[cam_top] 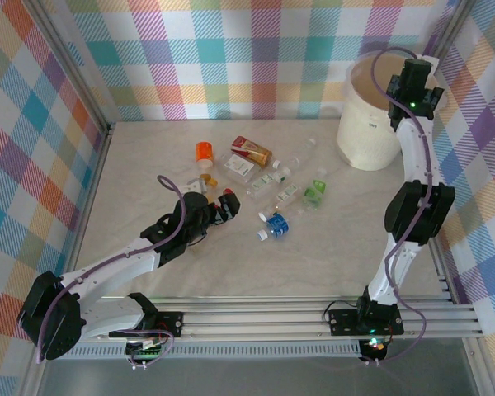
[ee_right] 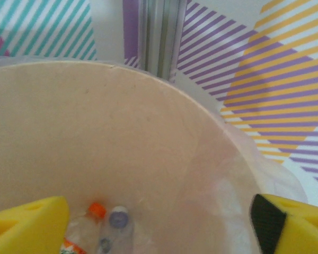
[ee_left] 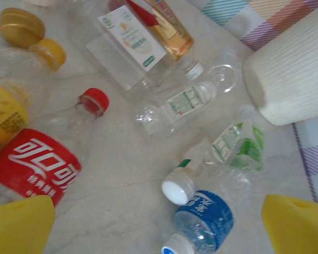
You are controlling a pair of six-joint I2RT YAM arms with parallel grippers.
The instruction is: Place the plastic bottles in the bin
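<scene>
Several plastic bottles lie in a loose cluster mid-table. My left gripper (cam_top: 223, 206) hovers open over them. Its yellow fingers (ee_left: 21, 225) stand far apart, with nothing held. Between them on the table lie a blue-label bottle (ee_left: 204, 219) and a white-capped clear bottle (ee_left: 178, 189). A red-label, red-capped bottle (ee_left: 34, 166) lies by the left finger. The bin (cam_top: 370, 124) stands at the far right. My right gripper (ee_right: 159, 227) hangs open and empty over its tan inside (ee_right: 122, 143). An orange-capped bottle (ee_right: 90, 222) and a grey-capped bottle (ee_right: 118, 219) lie at the bottom.
Further back lie a green-label bottle (ee_left: 238, 145), a clear bottle with a green-and-white label (ee_left: 183, 103), an amber bottle (ee_left: 169, 32), a square clear bottle (ee_left: 130, 39) and an orange-capped one (cam_top: 205, 152). Checked walls close the table on three sides. The bin's ribbed wall (ee_left: 291, 74) is near the cluster.
</scene>
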